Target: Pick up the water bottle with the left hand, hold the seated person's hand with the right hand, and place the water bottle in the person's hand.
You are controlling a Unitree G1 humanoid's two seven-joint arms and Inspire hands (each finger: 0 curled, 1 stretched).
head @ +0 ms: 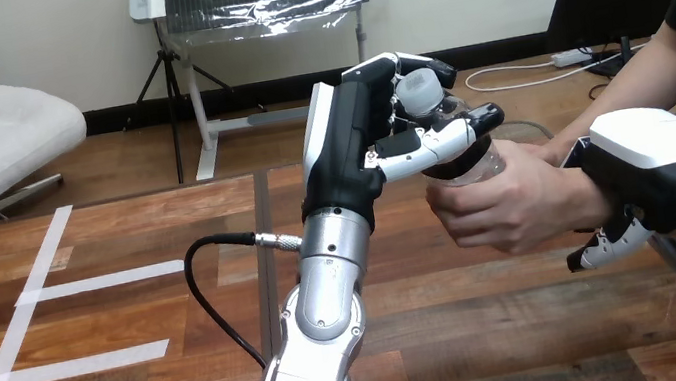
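A clear water bottle [467, 162] with a pale cap is raised above the table's right half, tilted. My left hand [358, 147] is shut on its upper part, thumb and fingers curled round it near the cap. The person's hand [507, 200] wraps the bottle's lower part from the right, hiding most of it. My right hand [640, 176] sits on the person's wrist, its fingers [610, 244] curled down beneath it and its white back on top.
The wooden table [118, 233] carries white tape strips [55, 288] on its left half. A black cable [212, 290] loops beside my left forearm. The person's forearm [642, 84] comes in from the upper right.
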